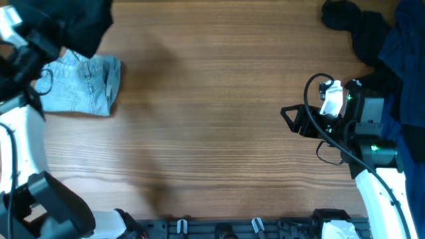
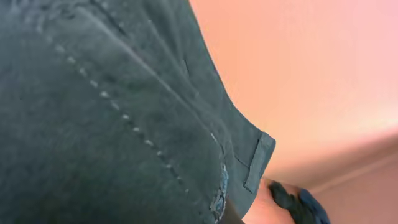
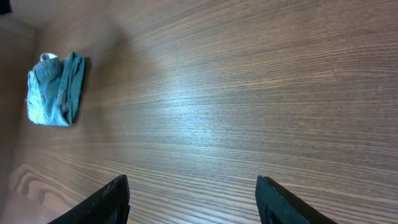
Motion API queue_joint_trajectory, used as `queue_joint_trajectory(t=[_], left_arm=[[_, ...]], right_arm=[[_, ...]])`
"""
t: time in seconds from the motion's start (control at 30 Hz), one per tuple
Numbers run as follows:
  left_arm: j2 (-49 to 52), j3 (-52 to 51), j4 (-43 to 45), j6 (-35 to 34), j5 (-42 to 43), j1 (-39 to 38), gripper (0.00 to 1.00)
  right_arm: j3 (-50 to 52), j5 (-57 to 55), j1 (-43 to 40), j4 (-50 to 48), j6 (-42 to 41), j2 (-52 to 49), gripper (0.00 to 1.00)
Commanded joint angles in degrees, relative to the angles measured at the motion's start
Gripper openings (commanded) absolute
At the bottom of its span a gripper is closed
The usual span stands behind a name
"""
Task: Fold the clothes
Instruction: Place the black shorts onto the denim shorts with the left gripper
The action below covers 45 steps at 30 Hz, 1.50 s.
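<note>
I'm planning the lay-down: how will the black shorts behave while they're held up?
The shorts are probably floppy: lifted off the table, they drape in soft folds. The stitched seams and belt loop suggest thickish cloth, so they likely have some weight for their size. On that smooth wood they should slide rather than catch.

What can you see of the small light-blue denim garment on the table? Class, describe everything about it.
The light-blue denim garment is small, faded and folded into a compact, roughly rectangular bundle, with seams and stitching showing and layered edges along one side. It lies flat on the wooden table, towards the left arm's side. The table plainly touches it. Black fabric hangs close by its upper corner, but contact there cannot be told.
</note>
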State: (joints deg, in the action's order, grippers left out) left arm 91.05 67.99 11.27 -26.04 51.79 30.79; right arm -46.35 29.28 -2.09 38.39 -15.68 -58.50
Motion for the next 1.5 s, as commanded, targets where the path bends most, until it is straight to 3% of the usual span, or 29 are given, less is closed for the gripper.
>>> queue_joint_trajectory(t=[0.0, 0.23, 0.67, 0.87, 0.93, 1.0, 1.1, 1.33, 1.37, 1.4, 1.43, 1.47], left_arm=[[-0.44, 1.36, -0.85, 6.47, 4.76, 2.69, 0.04], [7.06, 1.36, -19.15, 26.99, -2.82, 2.49, 0.04], [9.27, 11.1, -14.75, 25.07, -3.28, 2.32, 0.04], [17.05, 10.99, -39.6, 39.34, -10.12, 0.22, 0.04], [20.28, 10.97, -47.87, 37.48, -10.27, 0.07, 0.04], [20.52, 10.97, -52.06, 30.97, -12.31, 0.31, 0.04], [20.2, 10.97, -57.7, 16.55, -21.7, 1.6, 0.12], [18.03, 10.97, -59.49, 10.08, -26.58, 11.28, 0.06], [18.05, 10.95, -59.54, 10.08, -26.56, 12.04, 0.1], [18.03, 10.97, -59.06, 10.12, -26.1, 12.24, 0.24], [18.03, 10.97, -58.77, 10.14, -25.86, 11.98, 0.29], [18.03, 10.97, -58.42, 10.19, -25.7, 11.58, 0.46]], right_arm=[[0.07, -0.74, -0.35, 0.7, -1.07, -0.22, 0.65], [0.07, 0.35, -0.35, 0.87, -2.49, -0.22, 0.62], [0.07, 1.27, -0.35, 1.97, -2.95, -0.22, 0.62], [0.07, 3.8, -0.35, 1.95, -3.39, -0.22, 0.62], [0.07, 3.82, -0.35, 1.75, -3.39, -0.22, 0.62], [0.07, 3.82, -0.35, 1.44, -3.5, -0.22, 0.62], [0.07, 3.82, -0.35, 1.18, -3.8, -0.22, 0.62], [0.07, 3.82, -0.35, 1.31, -3.78, -0.22, 0.62], [0.07, 3.8, -0.35, 1.27, -3.78, -0.22, 0.62], [0.07, 3.82, -0.35, 1.2, -3.78, -0.22, 0.62], [0.07, 3.82, -0.35, 1.18, -3.78, -0.22, 0.62], [0.07, 3.82, -0.35, 1.18, -3.74, -0.22, 0.62]])
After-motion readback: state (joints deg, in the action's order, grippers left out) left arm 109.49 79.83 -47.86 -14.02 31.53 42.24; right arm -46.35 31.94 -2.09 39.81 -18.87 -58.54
